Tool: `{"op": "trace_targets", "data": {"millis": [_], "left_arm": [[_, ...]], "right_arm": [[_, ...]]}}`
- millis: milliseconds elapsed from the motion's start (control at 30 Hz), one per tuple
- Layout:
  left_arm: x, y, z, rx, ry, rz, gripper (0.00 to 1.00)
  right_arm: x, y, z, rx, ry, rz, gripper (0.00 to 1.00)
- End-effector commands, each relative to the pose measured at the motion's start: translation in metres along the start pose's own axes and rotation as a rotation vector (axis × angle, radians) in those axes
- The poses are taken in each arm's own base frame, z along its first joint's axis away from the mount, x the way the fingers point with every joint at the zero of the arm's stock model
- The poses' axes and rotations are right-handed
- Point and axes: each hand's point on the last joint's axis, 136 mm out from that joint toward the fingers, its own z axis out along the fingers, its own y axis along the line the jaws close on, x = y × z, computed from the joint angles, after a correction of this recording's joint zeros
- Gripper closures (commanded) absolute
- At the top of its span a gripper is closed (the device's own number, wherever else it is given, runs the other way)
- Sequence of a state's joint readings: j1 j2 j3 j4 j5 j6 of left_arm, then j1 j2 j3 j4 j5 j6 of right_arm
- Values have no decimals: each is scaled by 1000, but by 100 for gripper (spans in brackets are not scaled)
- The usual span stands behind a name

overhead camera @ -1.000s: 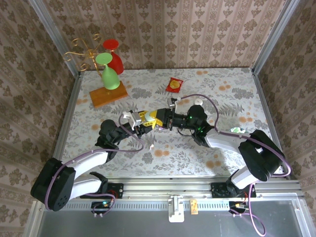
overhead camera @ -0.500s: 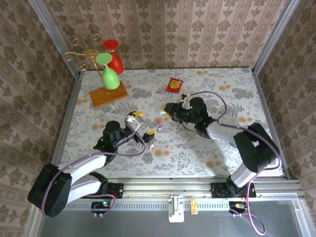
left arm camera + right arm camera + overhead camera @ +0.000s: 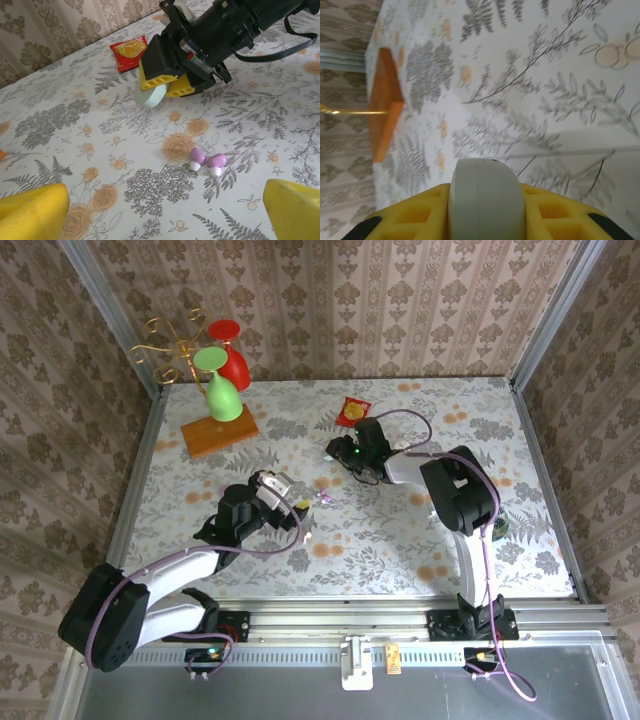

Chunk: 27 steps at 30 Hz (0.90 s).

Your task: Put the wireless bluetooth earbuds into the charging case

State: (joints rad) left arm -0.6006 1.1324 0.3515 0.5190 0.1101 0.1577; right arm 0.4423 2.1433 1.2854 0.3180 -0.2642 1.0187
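Two lilac-purple plastic earbuds (image 3: 197,157) loose, side by side, roughly mid-counter (image 3: 70,125). Pale egg-shaped charging case (image 3: 150,96) beyond them toward far edge, pinched in right tool (image 3: 159,86); lid open or not, can't tell. Left tool (image 3: 162,212) gaping wide, empty, near-edge side of buds. Reckon step = setting case down. Next move wants fine pinch on one bud, not both. Count: 2 buds, 1 case, 1 red-and-yellow packet (image 3: 129,50).
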Motion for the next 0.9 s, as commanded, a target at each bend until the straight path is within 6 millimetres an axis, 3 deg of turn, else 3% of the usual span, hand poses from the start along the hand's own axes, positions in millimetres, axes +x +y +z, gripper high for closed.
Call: {"op": "trace_targets", "data": {"millis": [0, 133, 233, 433, 533, 867], "left_arm": [[-6, 17, 2, -80, 23, -24, 0], [1, 40, -2, -200, 66, -79, 0], [13, 61, -8, -296, 137, -168, 0], [42, 104, -29, -509, 283, -403, 0], [60, 128, -50, -658, 339, -568, 0], [89, 158, -93, -921, 474, -901, 0]], "right_arm": [[-12, -21, 11, 103, -28, -36, 66], [-17, -34, 16, 131, -23, -42, 62], [-24, -39, 8, 164, -38, -78, 54], [-45, -36, -32, 207, -108, -158, 24], [-47, -32, -55, 233, -125, -218, 14], [-13, 0, -111, 181, -81, -400, 11]]}}
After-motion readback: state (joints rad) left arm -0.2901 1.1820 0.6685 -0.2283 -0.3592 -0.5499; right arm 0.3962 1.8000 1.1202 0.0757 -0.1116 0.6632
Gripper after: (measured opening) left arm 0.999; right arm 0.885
